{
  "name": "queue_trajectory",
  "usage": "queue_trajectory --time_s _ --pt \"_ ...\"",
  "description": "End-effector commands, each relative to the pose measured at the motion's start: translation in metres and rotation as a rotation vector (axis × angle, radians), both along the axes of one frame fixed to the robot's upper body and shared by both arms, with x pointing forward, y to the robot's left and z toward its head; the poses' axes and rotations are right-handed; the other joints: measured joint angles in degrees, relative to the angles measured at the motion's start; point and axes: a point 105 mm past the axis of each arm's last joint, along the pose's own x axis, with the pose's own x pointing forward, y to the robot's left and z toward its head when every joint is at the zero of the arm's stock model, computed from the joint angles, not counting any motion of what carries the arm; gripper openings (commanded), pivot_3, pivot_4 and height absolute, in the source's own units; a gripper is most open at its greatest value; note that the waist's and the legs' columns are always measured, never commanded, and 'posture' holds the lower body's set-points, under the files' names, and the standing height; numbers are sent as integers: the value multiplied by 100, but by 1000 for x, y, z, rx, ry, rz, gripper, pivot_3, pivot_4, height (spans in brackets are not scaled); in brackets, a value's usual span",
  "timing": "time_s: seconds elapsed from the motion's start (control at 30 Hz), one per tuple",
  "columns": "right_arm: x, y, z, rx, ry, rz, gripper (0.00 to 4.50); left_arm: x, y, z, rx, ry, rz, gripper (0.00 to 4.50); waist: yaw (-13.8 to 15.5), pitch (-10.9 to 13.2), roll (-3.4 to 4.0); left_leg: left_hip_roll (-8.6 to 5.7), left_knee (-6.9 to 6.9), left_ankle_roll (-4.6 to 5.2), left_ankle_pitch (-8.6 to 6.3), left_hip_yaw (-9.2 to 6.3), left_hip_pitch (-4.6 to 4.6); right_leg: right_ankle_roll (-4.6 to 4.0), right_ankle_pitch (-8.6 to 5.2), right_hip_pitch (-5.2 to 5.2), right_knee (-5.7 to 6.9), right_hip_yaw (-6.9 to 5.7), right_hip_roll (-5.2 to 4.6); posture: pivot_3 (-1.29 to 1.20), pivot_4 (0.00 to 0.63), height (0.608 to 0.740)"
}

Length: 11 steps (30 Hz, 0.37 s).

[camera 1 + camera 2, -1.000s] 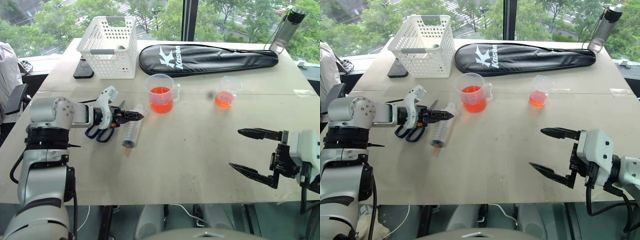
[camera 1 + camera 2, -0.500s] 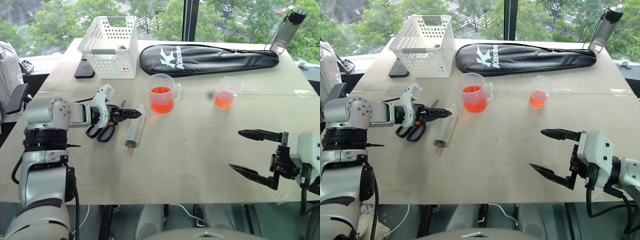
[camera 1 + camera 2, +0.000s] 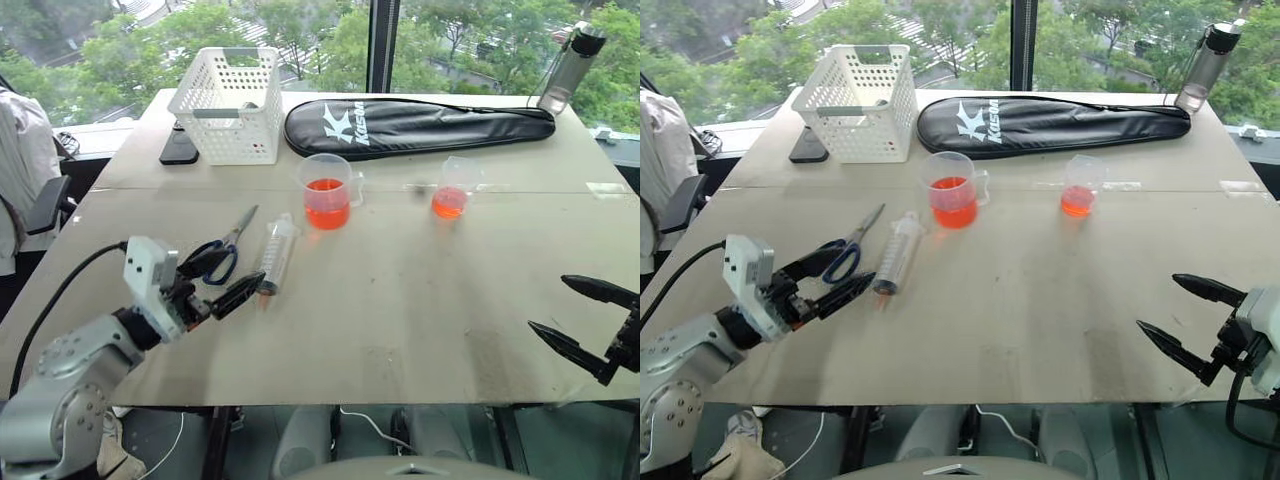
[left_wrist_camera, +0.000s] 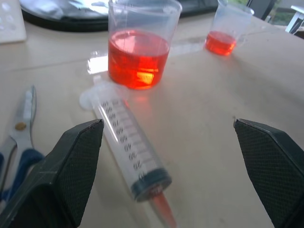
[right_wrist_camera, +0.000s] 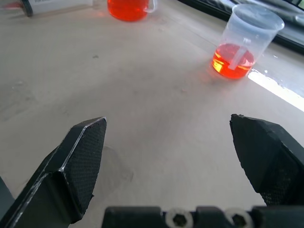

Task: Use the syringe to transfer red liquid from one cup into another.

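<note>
Head views: the syringe (image 3: pixel 276 255) lies flat on the counter (image 3: pixel 400 300), tip toward the robot, between the scissors (image 3: pixel 215 255) and the handled measuring cup (image 3: pixel 327 190). The left gripper (image 3: pixel 215 283) sits just short of the tip, jaws apart and empty; the right gripper (image 3: pixel 585 325) hangs well apart, jaws also wide.

Left wrist view: the barrel looks stiff, light and smooth, likely slippery; gripping mid-barrel seems safest. The measuring cup is roughly half full of red liquid (image 4: pixel 138 57).

Right wrist view: the smaller cup (image 5: pixel 246 40) holds a shallow layer of red.
</note>
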Motion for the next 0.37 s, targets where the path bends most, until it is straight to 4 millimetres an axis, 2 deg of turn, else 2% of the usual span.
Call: queue_trajectory --time_s 0.03,0.2,0.37 --pt "-7 -15 0 -41 -13 -57 4500 -17 5 -2 54 -15 -6 4464 2 -2 0 1 -2 9 -2 0 -1 0 -1 0 -5 0 0 0 150 724" --pt "-13 -24 -3 -49 2 -92 4500 -31 7 -13 46 28 2 4464 21 -3 6 1 -32 11 -5 5 -5 1 -1 -7 -26 -1 -4 0 150 724" --pt "-12 -25 -3 -50 7 -88 4500 -37 3 -21 38 64 5 4464 14 -3 7 2 -36 10 -7 5 -3 2 -3 -8 -26 -1 -6 0 150 724"
